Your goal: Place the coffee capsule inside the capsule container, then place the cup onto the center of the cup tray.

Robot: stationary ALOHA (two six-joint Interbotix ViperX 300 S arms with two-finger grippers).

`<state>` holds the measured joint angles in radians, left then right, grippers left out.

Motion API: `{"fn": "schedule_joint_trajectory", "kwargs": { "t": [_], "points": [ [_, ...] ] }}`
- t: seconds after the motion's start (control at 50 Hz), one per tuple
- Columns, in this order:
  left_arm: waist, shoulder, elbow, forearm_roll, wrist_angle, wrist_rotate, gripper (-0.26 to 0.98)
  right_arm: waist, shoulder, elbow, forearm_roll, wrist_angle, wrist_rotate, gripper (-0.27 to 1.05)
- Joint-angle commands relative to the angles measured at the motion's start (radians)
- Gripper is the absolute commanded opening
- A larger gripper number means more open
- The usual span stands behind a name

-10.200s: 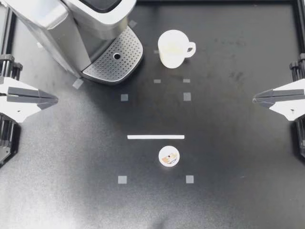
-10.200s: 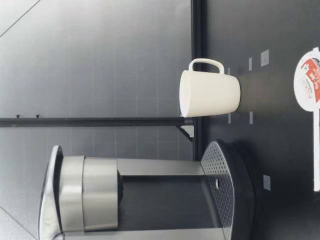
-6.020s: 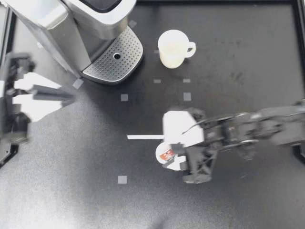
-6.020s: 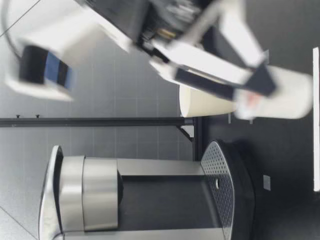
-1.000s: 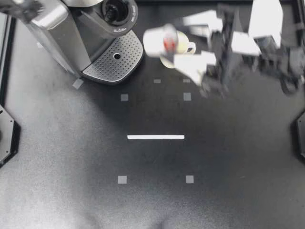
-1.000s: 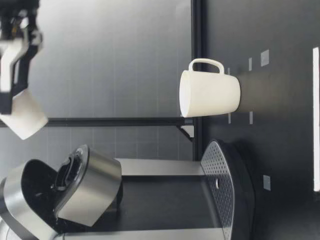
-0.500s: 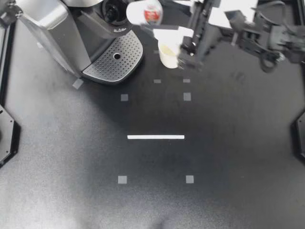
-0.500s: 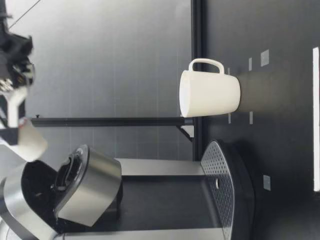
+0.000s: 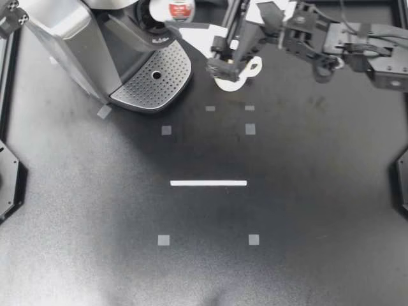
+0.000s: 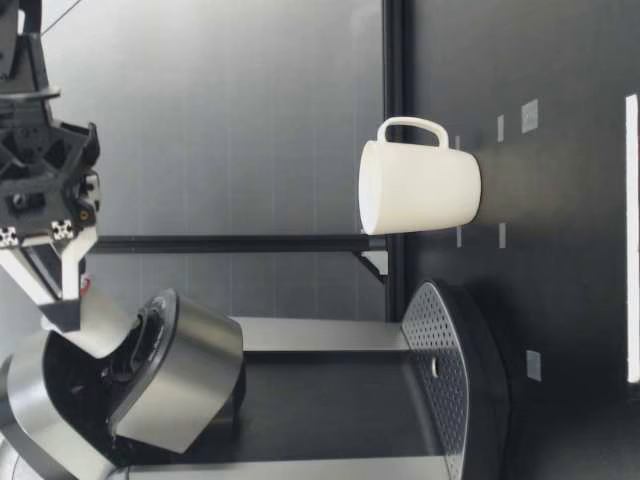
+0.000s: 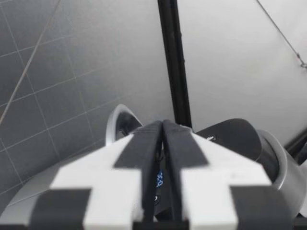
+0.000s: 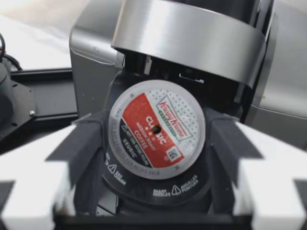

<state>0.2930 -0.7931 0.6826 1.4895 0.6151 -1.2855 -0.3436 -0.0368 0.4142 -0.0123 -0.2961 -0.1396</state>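
Top view shows coffee capsule [image 9: 181, 8] lid-side up.

Free across the middle and near table [image 9: 204, 210], with only flat tape marks. Blocked at the far left corner by the machine [image 9: 70, 38], with lid [image 10: 185, 375] tipped open. At the holder [image 12: 158, 189], filled by the right gripper [image 9: 183, 13] clamping the capsule [image 9: 181, 6]. Over the cup [image 9: 224, 83], barred from above by the right arm [image 9: 306, 32]; clear beside it on the near side. Bare on the tray [image 9: 153, 75], overhung by the brew head but open in front.
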Motion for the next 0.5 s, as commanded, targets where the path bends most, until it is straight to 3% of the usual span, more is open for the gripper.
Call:
{"fn": "schedule_joint_trajectory", "kwargs": {
  "t": [0.0,0.48],
  "points": [
    [0.002,-0.003,-0.011,0.006,0.002,0.002,0.15,-0.005,-0.009,-0.031,-0.002,-0.003,-0.002,0.56],
    [0.002,-0.003,-0.006,0.008,0.006,0.003,0.15,-0.005,0.021,-0.049,-0.002,0.006,-0.002,0.56]
  ]
}}
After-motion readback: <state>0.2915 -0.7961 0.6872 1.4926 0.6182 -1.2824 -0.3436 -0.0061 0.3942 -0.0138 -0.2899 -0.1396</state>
